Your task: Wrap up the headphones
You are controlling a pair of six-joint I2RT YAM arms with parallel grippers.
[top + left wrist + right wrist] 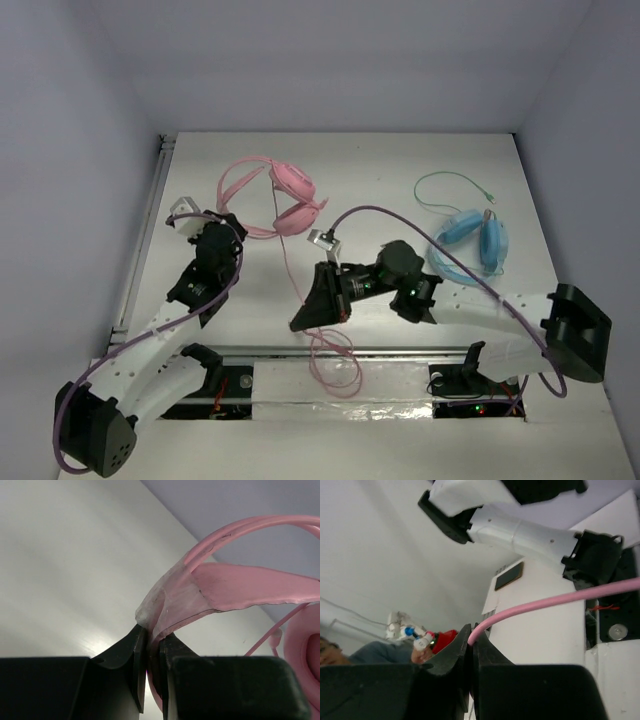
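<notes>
The pink headphones [293, 198] hang over the back left of the table, ear cups together and the thin headband [240, 186] looping to the left. My left gripper [236, 224] is shut on the headband's lower part; in the left wrist view the jaws [150, 636] pinch the pink band [170, 602], with an ear cup [306, 650] at the right edge. The pink cable [287, 262] runs down from the cups to my right gripper [298, 322], then falls in loose loops [335, 368] over the near edge. In the right wrist view that gripper [471, 633] is shut on the cable [545, 602].
Light blue headphones [476, 242] with a thin green cable [450, 188] lie at the back right, just beyond my right arm's forearm [470, 300]. A metal rail and gap [400, 352] run along the near edge, between the arm bases. White walls enclose the table [400, 165].
</notes>
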